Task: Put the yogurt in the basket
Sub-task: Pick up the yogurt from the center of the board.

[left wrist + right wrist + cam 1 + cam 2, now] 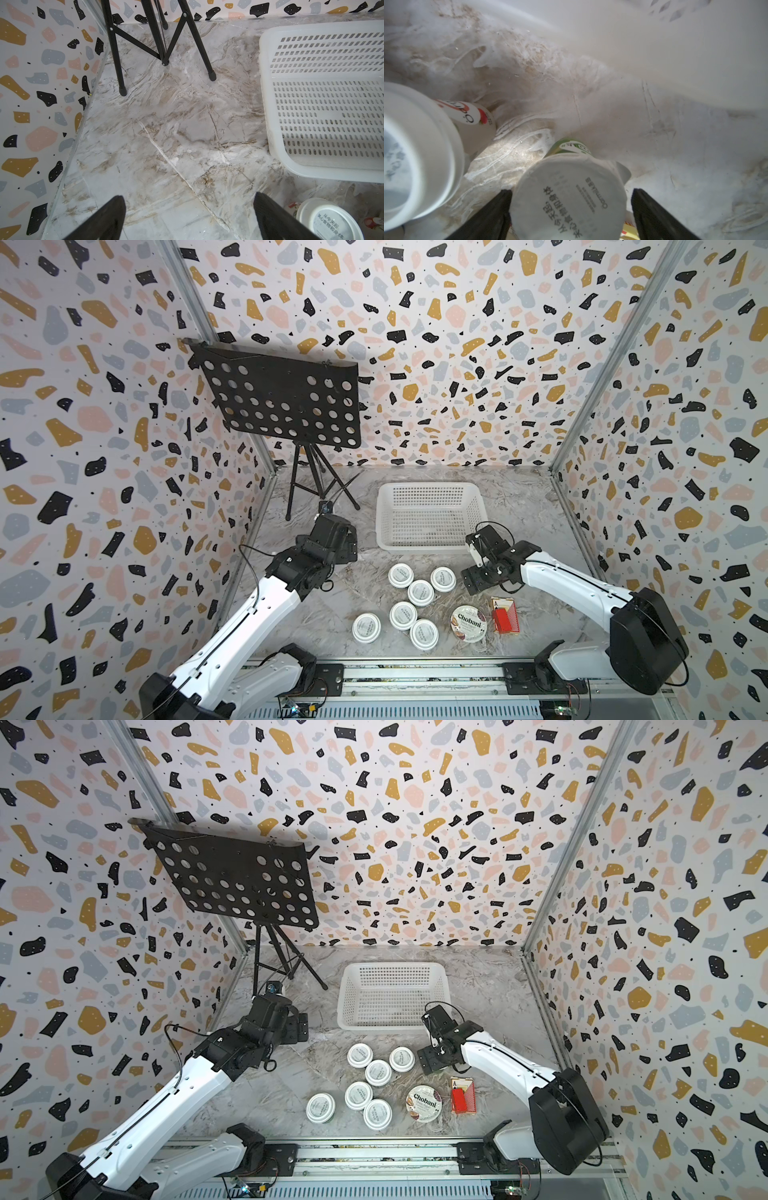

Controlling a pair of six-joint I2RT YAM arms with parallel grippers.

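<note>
Clearance was tight: right gripper [571, 190] sat spread around the green-sided yogurt cup [566, 205], near the basket [419, 548] rim. Left gripper [189, 196] gaped over bare marble [166, 124]; other 7 cups [420, 592] outside the basket

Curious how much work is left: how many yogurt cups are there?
8. Six white-lidded cups stand clustered before the basket; the Chobani cup sits beside the red card box; a green-sided cup stands inside the open right gripper, hidden in both top views.
</note>
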